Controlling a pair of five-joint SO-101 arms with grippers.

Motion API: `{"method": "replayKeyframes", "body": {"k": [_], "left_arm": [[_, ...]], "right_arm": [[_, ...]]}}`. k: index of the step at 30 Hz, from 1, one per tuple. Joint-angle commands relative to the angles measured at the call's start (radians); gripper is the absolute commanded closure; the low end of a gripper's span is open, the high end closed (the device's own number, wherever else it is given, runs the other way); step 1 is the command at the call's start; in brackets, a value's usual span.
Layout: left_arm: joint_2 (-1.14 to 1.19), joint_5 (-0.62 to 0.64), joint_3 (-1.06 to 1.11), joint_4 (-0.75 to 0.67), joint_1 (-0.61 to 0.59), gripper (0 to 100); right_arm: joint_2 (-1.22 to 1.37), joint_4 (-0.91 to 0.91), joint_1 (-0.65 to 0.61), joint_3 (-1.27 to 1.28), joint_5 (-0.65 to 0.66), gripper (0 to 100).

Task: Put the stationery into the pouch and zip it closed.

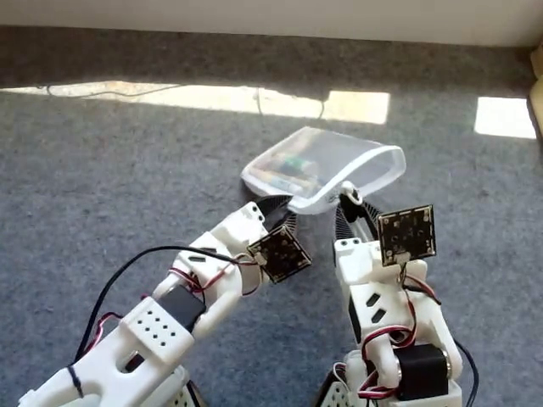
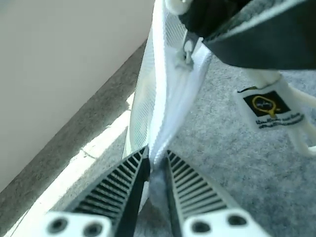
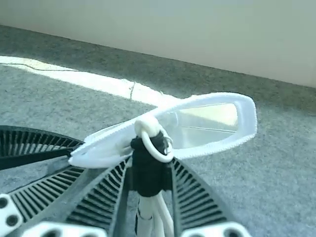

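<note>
The translucent white pouch (image 1: 339, 165) is held above the grey carpet just beyond both arms, with colourful stationery (image 1: 287, 169) showing through its left part. My left gripper (image 1: 273, 206) is shut on the pouch's zipper edge (image 2: 163, 118), pinching it at the near end (image 2: 157, 160). My right gripper (image 1: 348, 198) is shut on the black zipper pull (image 3: 148, 170) with its white ring (image 3: 150, 136). The slider (image 2: 187, 49) sits partway along the zipper. Beyond it the pouch's mouth (image 3: 212, 121) gapes open. A white label tag (image 2: 269, 111) hangs by the right gripper.
Grey carpet (image 1: 102, 170) surrounds the pouch, with bright sun patches (image 1: 212, 97) behind it. A thin cable (image 1: 85, 89) runs along the back near the pale wall (image 1: 254, 13). A beige object (image 1: 537, 76) sits at the right edge.
</note>
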Motion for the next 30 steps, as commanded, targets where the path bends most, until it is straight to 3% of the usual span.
{"method": "replayKeyframes", "body": {"k": [1, 8, 12, 16, 30], "left_arm": [[-0.156, 0.015, 0.015, 0.084, -0.022, 99], [-0.326, 0.015, 0.015, 0.218, 0.022, 98], [-0.332, 0.035, 0.030, 0.227, 0.038, 87], [-0.335, 0.190, 0.036, 0.227, 0.028, 75], [-0.335, 0.178, -0.058, 0.227, 0.062, 78]], "right_arm": [[-0.010, -0.038, 0.036, -0.059, -0.014, 99.4], [-0.015, 0.002, -0.065, -0.059, -0.008, 99.4], [-0.015, 0.015, -0.111, -0.059, -0.006, 99.4], [-0.015, 0.024, -0.111, -0.059, -0.006, 99.4], [-0.010, 0.025, -0.113, -0.059, -0.005, 99.4]]}}
